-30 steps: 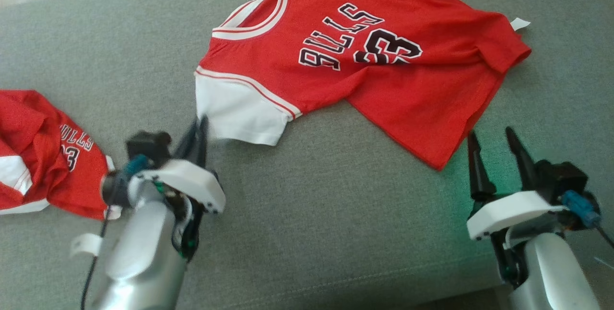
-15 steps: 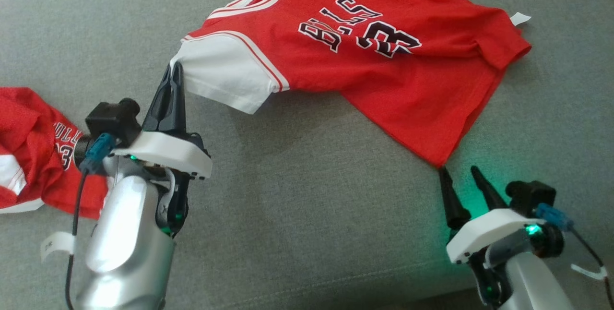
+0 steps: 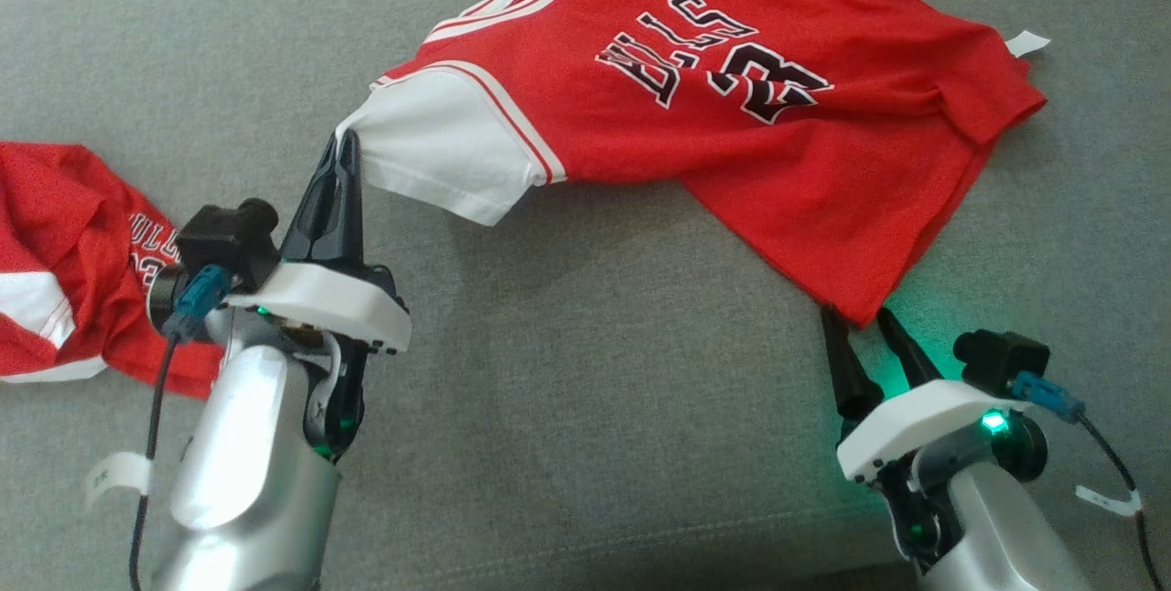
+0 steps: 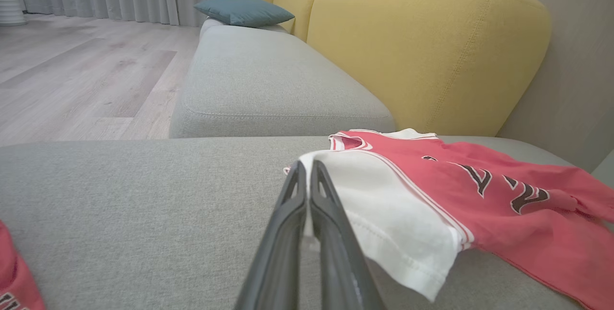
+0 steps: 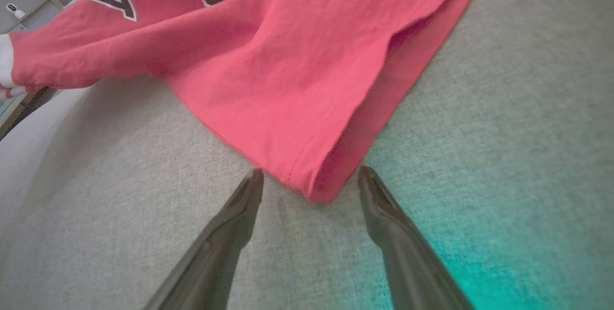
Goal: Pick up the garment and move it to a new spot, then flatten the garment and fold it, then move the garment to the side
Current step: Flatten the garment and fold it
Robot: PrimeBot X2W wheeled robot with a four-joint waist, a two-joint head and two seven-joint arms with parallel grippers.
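Two red jerseys lie on the grey woven sofa seat (image 3: 585, 408): the garment (image 3: 732, 143), thin and softly creased with dark lettering, is spread across the middle, and a second jersey (image 3: 64, 243) sits crumpled at the robot's far left. The left gripper (image 3: 343, 147) has its two tapered dark fingers pinched tight on the white sleeve (image 3: 439, 152), holding it clear of the seat. The right gripper (image 3: 855, 315) stands wide, one finger on either side of the hem corner.

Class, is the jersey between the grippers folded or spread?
Spread, not folded: the jersey lies open on the cushion, lettering and neckline showing.
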